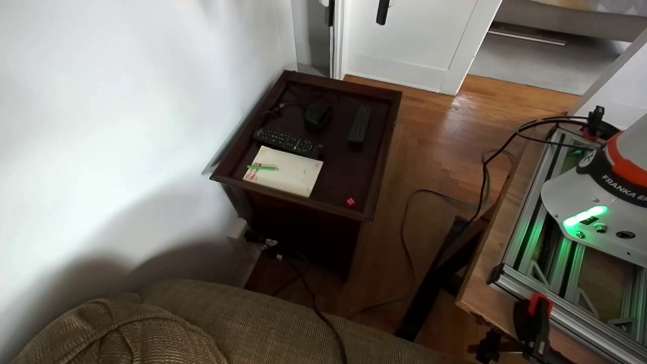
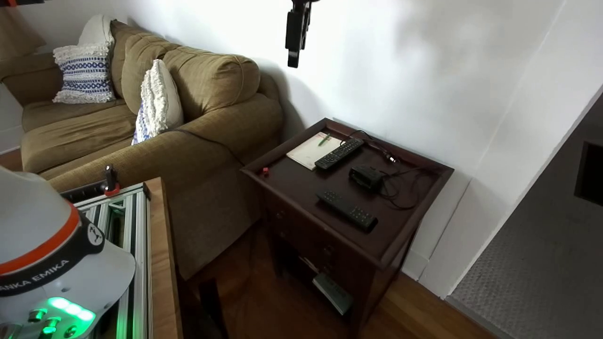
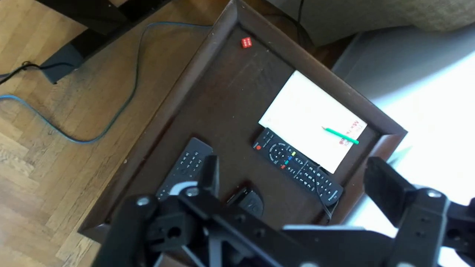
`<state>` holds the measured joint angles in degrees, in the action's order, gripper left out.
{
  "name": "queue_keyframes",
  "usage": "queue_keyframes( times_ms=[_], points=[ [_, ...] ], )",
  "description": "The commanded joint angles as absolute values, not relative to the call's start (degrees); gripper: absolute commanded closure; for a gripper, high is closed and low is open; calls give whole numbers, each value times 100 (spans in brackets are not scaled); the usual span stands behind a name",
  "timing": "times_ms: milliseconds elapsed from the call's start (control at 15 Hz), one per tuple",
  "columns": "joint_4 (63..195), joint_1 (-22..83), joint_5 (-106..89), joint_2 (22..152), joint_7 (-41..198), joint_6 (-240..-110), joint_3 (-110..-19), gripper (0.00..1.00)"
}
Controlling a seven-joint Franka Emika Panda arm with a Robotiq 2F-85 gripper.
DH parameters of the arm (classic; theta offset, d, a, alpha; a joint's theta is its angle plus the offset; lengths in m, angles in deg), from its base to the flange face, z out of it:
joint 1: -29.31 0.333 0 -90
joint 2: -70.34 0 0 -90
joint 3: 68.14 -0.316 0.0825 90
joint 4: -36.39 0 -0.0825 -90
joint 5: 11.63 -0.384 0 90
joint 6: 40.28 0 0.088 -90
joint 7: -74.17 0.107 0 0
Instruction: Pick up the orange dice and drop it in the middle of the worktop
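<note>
- The gripper [image 3: 293, 163] is hanging above the table top [image 3: 222, 107]; in the wrist view its two fingers [image 3: 210, 174] are standing wide apart, gripping nothing.
- In an exterior view the gripper is showing side-on against the white wall [image 2: 424, 70], so its spread cannot be told there.
- The dice [image 3: 246, 42], looking red, is lying on the table top near one corner, just inside the raised rim [image 3: 185, 89], well apart from the middle.
- Only the wrist view is showing the dice as clearly spotted with white.
- A green pencil [image 3: 340, 136] is lying on a pale paper [image 3: 297, 107], and a remote [image 3: 298, 167] is lying just beside the paper.
- The gripper is partly hiding another remote [image 3: 183, 167] and a black box [image 3: 254, 202] in the wrist view, while both exterior views are showing them unblocked.
- In an exterior view, a thin book [image 2: 332, 292] is resting below the table top, and cushions [image 2: 85, 75] are leaning on a sofa [image 2: 80, 127].
- In an exterior view, a white door [image 1: 409, 40] is standing beyond the table top.
</note>
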<state>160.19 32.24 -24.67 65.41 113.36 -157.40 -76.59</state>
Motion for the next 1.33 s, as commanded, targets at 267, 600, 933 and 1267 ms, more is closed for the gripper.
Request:
queue_keyframes(
  times_ms=[267, 600, 933, 1267],
  points=[
    [16658, 3618, -2480, 7587, 12342, -17197, -7678, 0],
    [16840, 3815, -2670, 8362, 12241, -18188, -7639, 0],
    [16822, 3874, -2690, 8690, 12186, -18375, -7566, 0],
    [16729, 3880, -2732, 8918, 12153, -18424, -7546, 0]
  ],
)
